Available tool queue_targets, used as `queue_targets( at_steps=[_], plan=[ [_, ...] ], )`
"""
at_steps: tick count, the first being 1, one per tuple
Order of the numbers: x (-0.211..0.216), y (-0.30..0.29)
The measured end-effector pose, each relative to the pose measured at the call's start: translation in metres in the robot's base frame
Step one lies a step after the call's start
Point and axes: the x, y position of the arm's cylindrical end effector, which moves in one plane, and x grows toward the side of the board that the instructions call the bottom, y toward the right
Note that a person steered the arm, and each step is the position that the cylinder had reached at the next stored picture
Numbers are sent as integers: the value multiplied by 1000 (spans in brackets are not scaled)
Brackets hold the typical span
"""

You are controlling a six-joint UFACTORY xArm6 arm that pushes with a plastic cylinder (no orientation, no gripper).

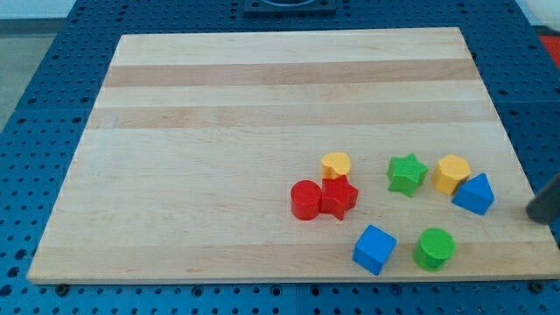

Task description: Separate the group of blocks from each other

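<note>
Probably a robotics lab, wooden board (262, 105) on blue perforated bench (52, 105), small coloured blocks

You can see very little of the arm here. Only a short stretch of the dark rod (544, 203) enters the view at the worktop's right edge, near its bottom right corner. It looks black or very dark grey, matte, with a smooth rounded surface and no markings, screws or cables that you could make out. Its outline is soft and slightly blurred. My tip (530, 210) shows as a blunt, rounded end, the same dark colour.
</note>
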Motion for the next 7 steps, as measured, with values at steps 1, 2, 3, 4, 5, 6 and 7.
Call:
queue_targets(
  at_steps=[1,2,3,4,5,6,7],
  plan=[
    [-21,-48],
    [-15,-134],
    [-18,-128],
    [-27,-65],
    [-11,-17],
    [20,-28],
    [32,-74]
  ],
)
